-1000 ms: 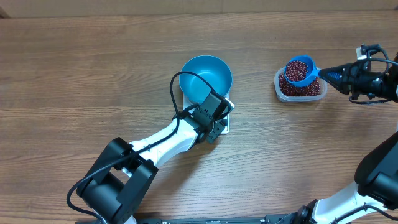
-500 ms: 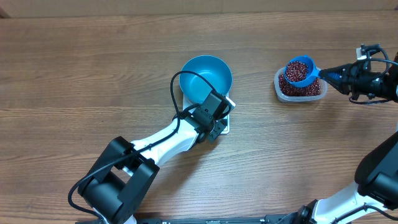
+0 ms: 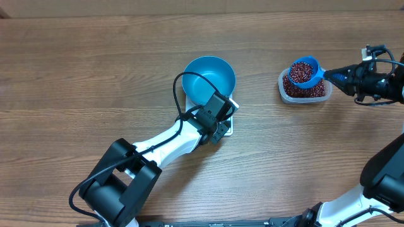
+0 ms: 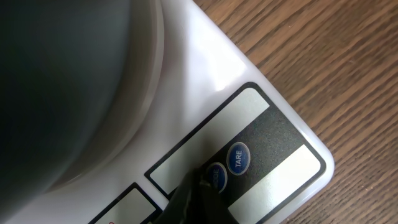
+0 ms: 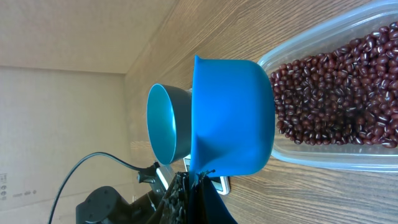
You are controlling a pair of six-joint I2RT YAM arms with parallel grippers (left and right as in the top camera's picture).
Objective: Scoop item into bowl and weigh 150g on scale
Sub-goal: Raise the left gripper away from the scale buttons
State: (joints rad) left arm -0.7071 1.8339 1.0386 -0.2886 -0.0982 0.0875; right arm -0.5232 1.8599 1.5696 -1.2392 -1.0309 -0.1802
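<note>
The blue bowl (image 3: pixel 209 79) stands on the white scale (image 3: pixel 231 107) at mid-table and looks bare inside. My left gripper (image 3: pixel 219 124) is shut, its tip (image 4: pixel 202 182) resting on the scale's (image 4: pixel 205 62) button strip at the MODE button, beside TARE. The bowl's side (image 4: pixel 62 81) looms dark and blurred at upper left. My right gripper (image 3: pixel 332 75) is shut on the handle of a small blue scoop (image 3: pixel 304 70). The scoop is heaped with red-brown beans and hangs over the clear tub (image 3: pixel 305 93). In the right wrist view the scoop (image 5: pixel 233 118) is to the left of the tub's beans, well above them.
The clear tub holds the bean heap at the right of the wooden table (image 3: pixel 95 69). A black cable (image 3: pixel 180 94) loops from the left arm past the bowl's near side. The left arm's base (image 3: pixel 120 183) fills the near left.
</note>
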